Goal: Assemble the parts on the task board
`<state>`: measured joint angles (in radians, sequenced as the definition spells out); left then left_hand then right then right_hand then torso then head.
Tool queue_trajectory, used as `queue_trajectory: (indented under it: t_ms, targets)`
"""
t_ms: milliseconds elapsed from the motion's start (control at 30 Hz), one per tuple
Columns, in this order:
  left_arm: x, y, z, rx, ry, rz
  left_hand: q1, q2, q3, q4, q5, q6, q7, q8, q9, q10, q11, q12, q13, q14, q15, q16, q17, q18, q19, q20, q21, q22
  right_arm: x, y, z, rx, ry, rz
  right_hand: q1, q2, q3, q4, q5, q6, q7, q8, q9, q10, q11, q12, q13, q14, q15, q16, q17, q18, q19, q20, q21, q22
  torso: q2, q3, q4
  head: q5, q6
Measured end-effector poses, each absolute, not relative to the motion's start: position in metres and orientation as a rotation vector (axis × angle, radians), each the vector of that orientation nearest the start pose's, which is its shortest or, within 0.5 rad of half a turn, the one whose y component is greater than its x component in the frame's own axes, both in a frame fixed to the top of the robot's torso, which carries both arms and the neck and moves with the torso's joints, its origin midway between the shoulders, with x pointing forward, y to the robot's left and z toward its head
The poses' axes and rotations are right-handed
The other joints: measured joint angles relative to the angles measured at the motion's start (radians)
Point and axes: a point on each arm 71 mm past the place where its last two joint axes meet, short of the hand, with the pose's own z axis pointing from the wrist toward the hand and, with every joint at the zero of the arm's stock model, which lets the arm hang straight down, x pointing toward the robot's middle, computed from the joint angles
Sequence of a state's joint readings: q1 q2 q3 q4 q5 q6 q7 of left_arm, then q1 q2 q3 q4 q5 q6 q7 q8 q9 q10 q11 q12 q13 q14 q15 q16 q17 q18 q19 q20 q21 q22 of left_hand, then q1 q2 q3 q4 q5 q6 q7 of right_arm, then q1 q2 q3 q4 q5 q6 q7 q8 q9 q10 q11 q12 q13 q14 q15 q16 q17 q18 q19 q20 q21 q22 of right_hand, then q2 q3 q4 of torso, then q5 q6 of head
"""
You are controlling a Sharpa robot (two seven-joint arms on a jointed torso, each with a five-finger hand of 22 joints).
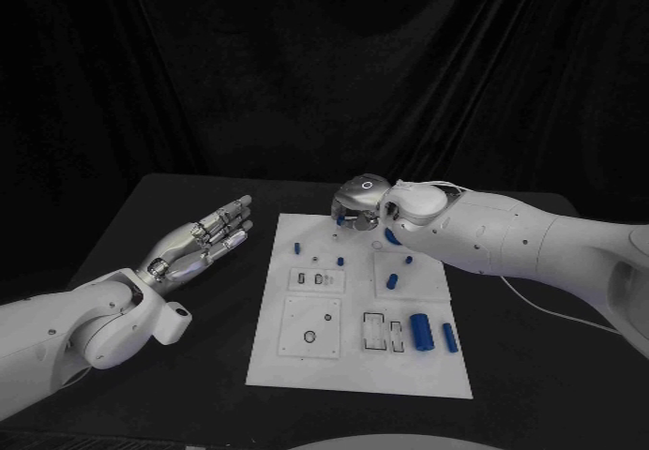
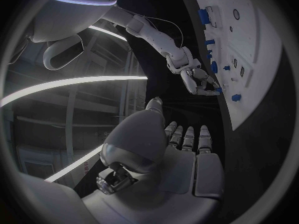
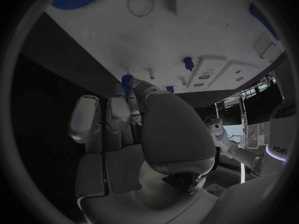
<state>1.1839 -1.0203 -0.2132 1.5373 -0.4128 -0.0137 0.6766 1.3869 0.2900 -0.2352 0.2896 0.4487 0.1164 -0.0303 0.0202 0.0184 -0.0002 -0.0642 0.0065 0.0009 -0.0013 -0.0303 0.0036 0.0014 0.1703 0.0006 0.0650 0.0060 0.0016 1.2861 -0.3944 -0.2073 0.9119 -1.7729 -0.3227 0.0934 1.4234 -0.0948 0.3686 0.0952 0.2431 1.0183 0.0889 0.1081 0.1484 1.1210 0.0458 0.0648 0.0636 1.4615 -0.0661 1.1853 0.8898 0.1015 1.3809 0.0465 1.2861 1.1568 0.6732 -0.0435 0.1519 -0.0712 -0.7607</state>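
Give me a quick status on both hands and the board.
Left hand open, beside task board. Right hand over board's far edge, pinching a small blue part. Nothing blocking.

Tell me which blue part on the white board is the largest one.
The largest is the long blue cylinder lying near the task board's near right corner. Its thinner neighbour lies just right of it, and the other blue parts farther up the board are smaller.
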Motion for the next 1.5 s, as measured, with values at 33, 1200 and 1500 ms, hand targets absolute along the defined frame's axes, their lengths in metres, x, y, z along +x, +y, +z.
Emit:
queue_trajectory:
  t_ms: [33,1200,1500]
  targets:
    - [0.435,0.268,-0.223,-0.563,1.601,-1.670,0.001,-0.001,0.000,0.000,0.002,0.000,0.000,0.000,0.000,0.000,0.000,0.000,0.000,0.000,0.000,0.000,0.000,0.000,-0.001,0.001,0.000,0.000,0.569,-0.129,-0.213,-0.704,1.542,0.407,0.000,0.000,0.000,0.000,0.000,0.000,0.000,0.000,0.000,0.000,0.000,0.000,0.000,0.000,0.000,0.000,0.000,0.000,0.000,0.000,0.000,0.000,0.000,-0.0002,0.0000,0.000,0.000]
    - [0.435,0.271,-0.223,-0.564,1.614,-1.685,0.028,-0.001,0.022,-0.006,0.040,0.014,0.014,0.000,0.002,0.000,0.007,0.000,0.001,0.000,0.007,0.000,-0.001,0.000,0.000,0.014,0.000,0.000,0.571,-0.159,-0.182,-0.656,1.472,0.368,-0.035,0.009,-0.094,-0.047,-0.043,-0.361,-0.069,-0.042,-0.083,-0.341,0.003,0.042,0.007,-0.073,0.017,-0.026,-0.062,0.000,-0.070,0.014,-0.073,-0.039,-0.004,-0.0022,-0.0035,0.008,0.001]
    - [0.433,0.273,-0.222,-0.567,1.613,-1.682,0.028,-0.001,0.022,-0.006,0.040,0.014,0.014,0.000,0.002,0.000,0.007,0.000,0.001,0.000,0.007,0.000,0.000,0.000,0.000,0.014,0.000,0.000,0.555,-0.199,-0.143,-0.623,1.406,0.365,-0.059,0.032,-0.120,-0.026,-0.069,-0.276,-0.066,-0.033,-0.077,-0.148,-0.009,0.196,0.051,-0.160,0.015,-0.168,-0.265,0.026,-0.153,0.015,-0.204,-0.156,-0.005,-0.0023,-0.0040,-0.014,0.006]
